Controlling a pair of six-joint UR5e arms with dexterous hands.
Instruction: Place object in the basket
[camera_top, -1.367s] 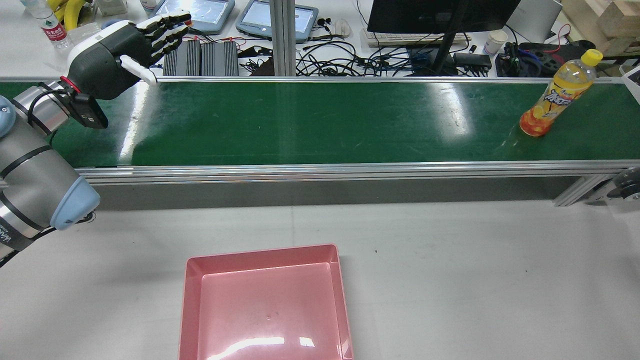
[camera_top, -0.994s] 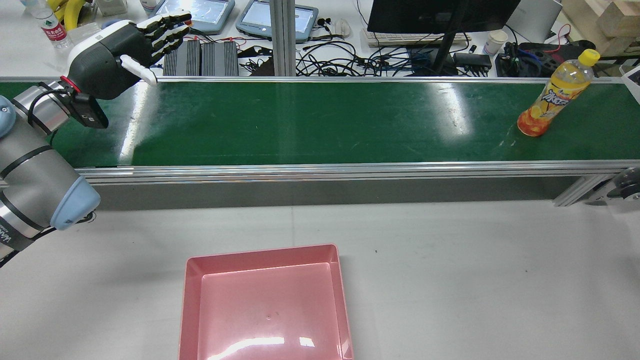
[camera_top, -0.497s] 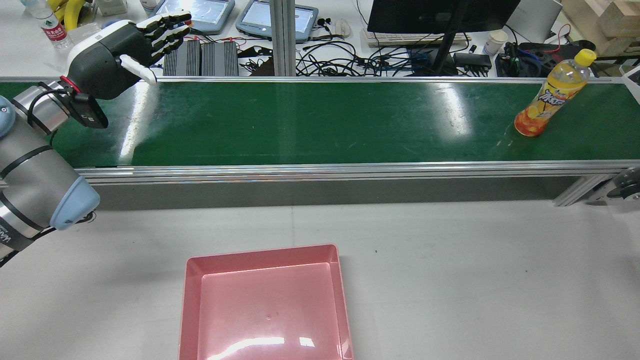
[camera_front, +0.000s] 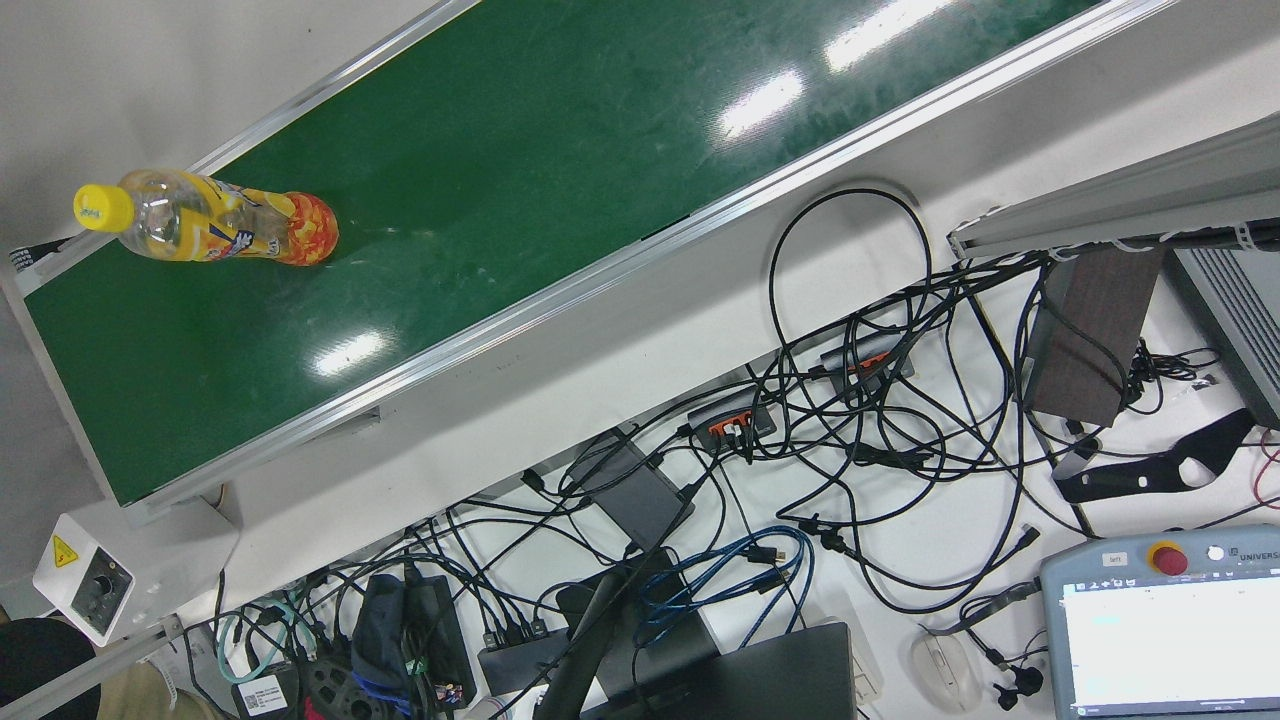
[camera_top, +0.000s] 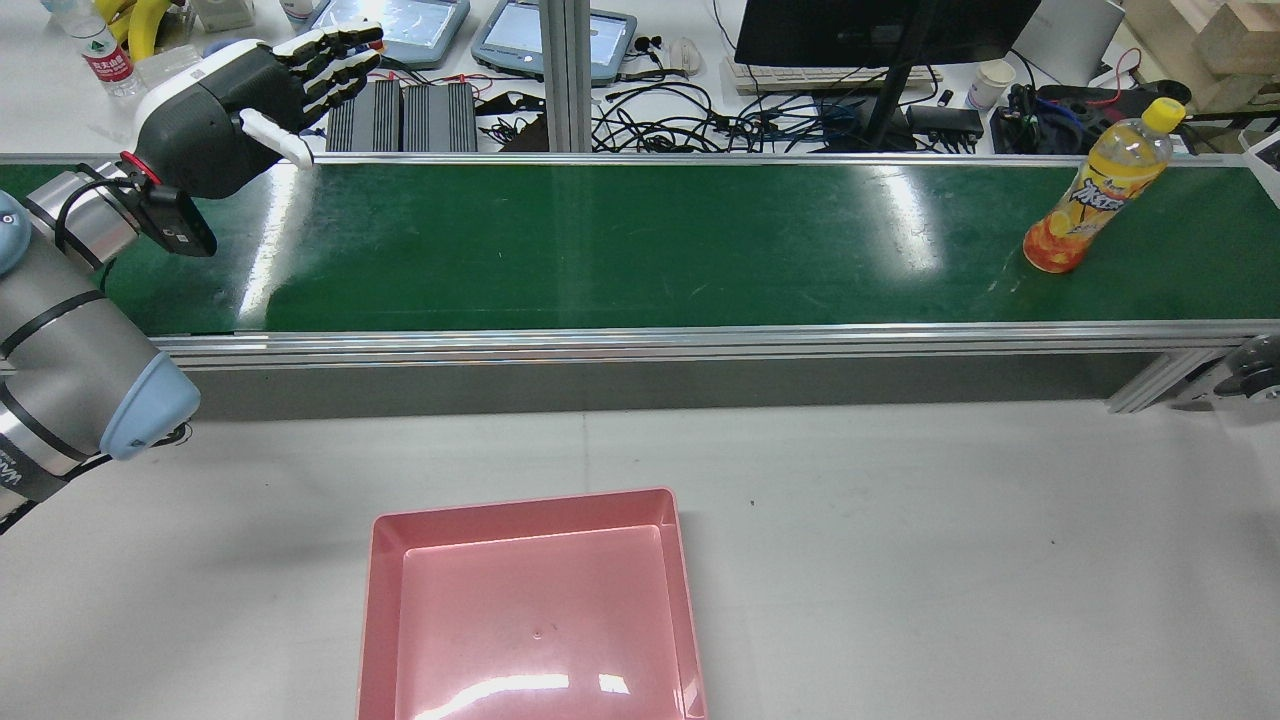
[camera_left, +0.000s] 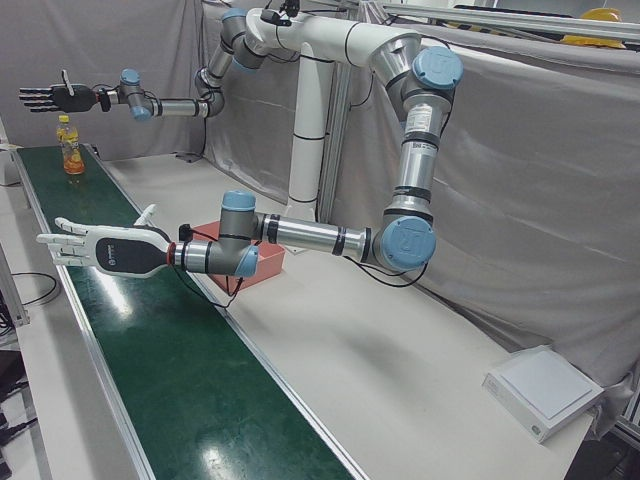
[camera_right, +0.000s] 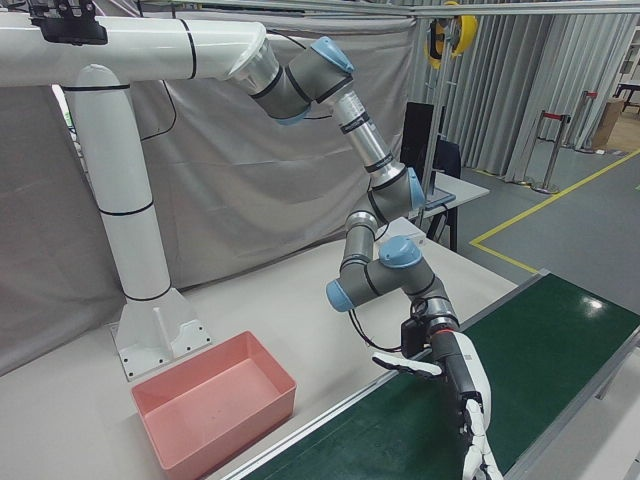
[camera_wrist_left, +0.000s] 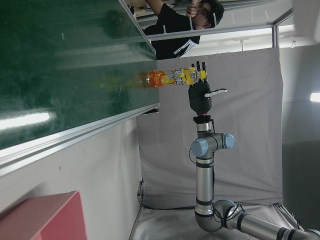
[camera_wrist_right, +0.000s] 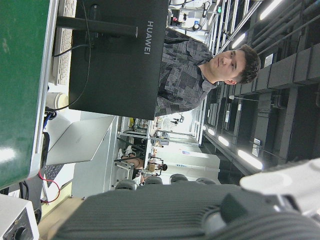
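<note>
- The bottle (camera_top: 1094, 207) stands upright at the conveyor belt's (camera_top: 640, 240) far right end.
- The left hand (camera_top: 235, 115) hovers over the belt's left end, fingers spread, empty.
- The right hand (camera_left: 52, 97), empty, fingers apart, hangs past the belt's right end.
- The pink basket (camera_top: 530, 610) sits on the bench (camera_top: 950, 560).

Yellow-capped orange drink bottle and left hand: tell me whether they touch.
Apart. In the rear view the yellow-capped orange drink bottle stands at the green conveyor belt's right end, the open left hand hovering over its left end.

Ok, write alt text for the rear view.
An upright orange plastic drink bottle with a yellow cap stands near the right end of a long green conveyor belt. At the belt's left end the robot's left hand hovers with fingers spread, and an empty pink plastic basket sits on the white table below.
</note>
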